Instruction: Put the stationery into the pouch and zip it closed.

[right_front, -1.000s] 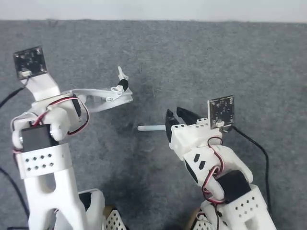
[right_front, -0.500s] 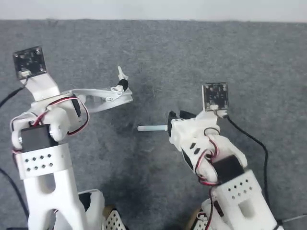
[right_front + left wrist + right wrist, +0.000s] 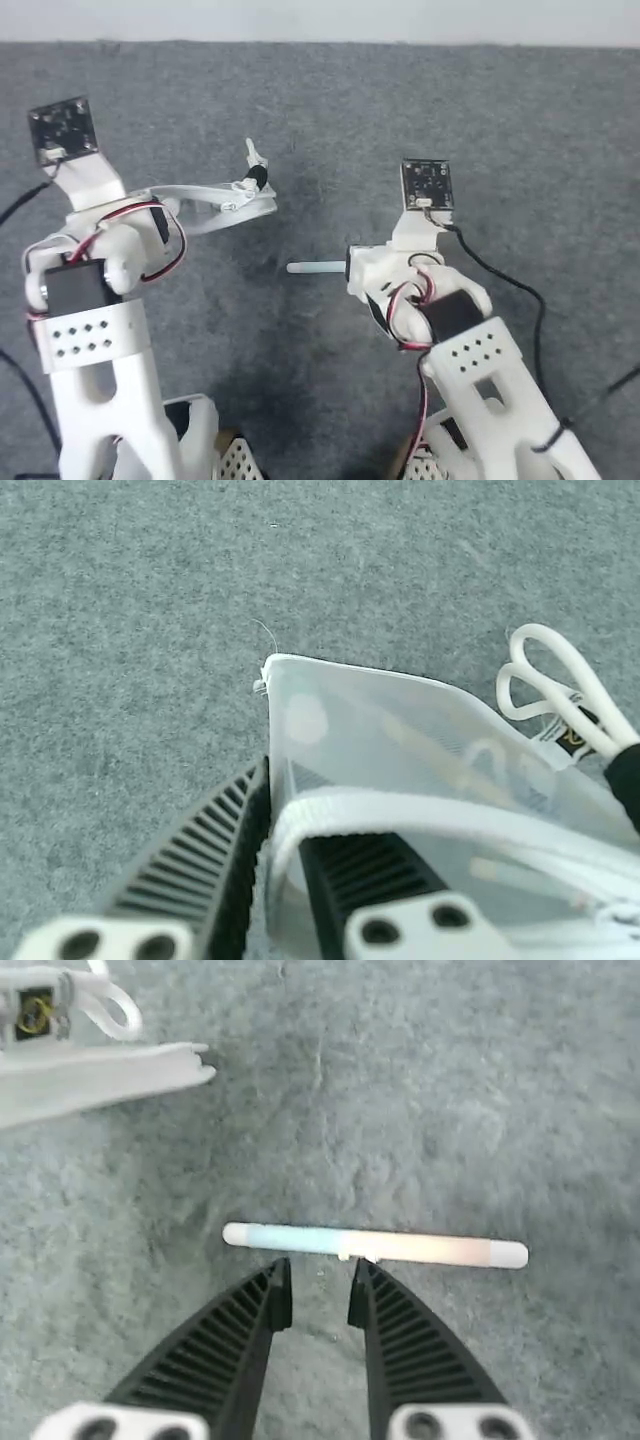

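A white pen [image 3: 314,268] lies flat on the grey carpet, showing whole as a pale blue-to-pink stick, the pen [image 3: 375,1245]. My right gripper [image 3: 318,1278] hangs just short of its middle, open by a narrow gap with nothing between the fingers. From above, the right gripper [image 3: 353,272] covers the pen's right end. My left gripper [image 3: 285,795] is shut on the edge of a clear white-trimmed pouch [image 3: 420,750]. It holds the pouch [image 3: 215,208] off the carpet. The pouch's cord loops [image 3: 550,685] hang at its far end.
Grey carpet [image 3: 500,120] covers the whole table, with bare room behind and to the right of the arms. The white arm bases [image 3: 100,360] stand at the near edge.
My right arm has turned and tipped down over the pen, its wrist camera shifting left; the black fingers seen from above are now hidden under the arm. The left arm and pouch have not moved.
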### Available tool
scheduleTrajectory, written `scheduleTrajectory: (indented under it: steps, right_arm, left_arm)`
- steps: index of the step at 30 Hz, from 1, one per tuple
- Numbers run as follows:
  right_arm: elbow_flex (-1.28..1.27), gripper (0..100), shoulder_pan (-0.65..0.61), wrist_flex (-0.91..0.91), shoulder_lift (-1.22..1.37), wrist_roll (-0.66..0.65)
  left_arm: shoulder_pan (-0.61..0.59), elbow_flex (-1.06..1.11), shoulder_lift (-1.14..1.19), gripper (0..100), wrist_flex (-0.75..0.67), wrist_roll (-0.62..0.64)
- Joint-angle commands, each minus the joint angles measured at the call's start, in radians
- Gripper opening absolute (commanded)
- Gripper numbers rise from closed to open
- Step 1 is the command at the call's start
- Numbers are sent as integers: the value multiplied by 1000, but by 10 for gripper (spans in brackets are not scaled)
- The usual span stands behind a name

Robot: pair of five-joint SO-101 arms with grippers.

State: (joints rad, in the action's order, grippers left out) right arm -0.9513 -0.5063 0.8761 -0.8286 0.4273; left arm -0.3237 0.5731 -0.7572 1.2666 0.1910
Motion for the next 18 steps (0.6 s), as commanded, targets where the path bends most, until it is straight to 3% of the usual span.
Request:
scheduleTrajectory:
  steps: [1,15,18]
  right_arm:
    - [77,96,10,4,36,9]
    - [129,96,10,13,193,46]
    - [152,96,10,15,237,103]
  left_arm:
    - [-5,-8,-2,11,-26,-8]
    - [-5,-8,-2,11,-26,-9]
    - [-5,-8,-2,11,-26,-9]
